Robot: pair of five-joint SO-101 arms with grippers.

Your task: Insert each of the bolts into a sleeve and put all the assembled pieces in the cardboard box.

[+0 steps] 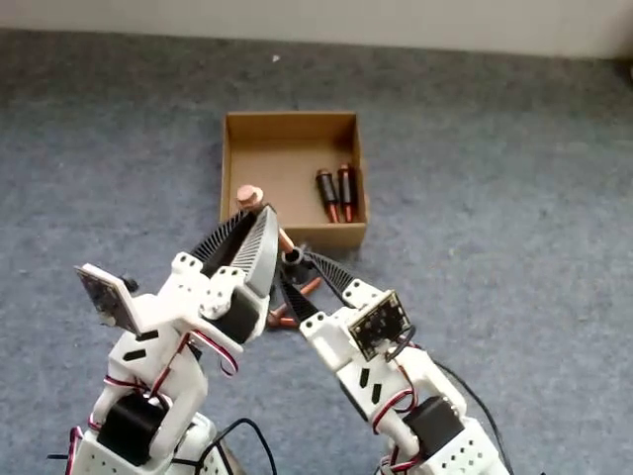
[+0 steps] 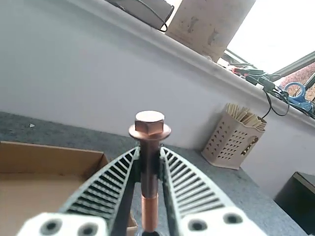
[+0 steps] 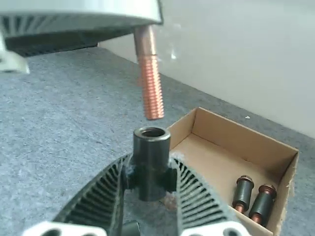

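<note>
Counting left to right, I log: left hand clamped on one bolt, its tip just above one sleeve gripped in right hand; one cardboard box on the worktop, holding two assembled pieces.

Bolt held over sleeve, beside the cardboard box.
The copper-coloured bolt, with a flanged hex head, is clamped head uppermost in the left tool; its threaded end is held just above the sleeve's open bore, not touching it. The black sleeve is gripped in the right tool, bore facing up. Two assembled pieces are laid side by side in the open box. Loose bolts are seen on the worktop near the box's front wall.
</note>
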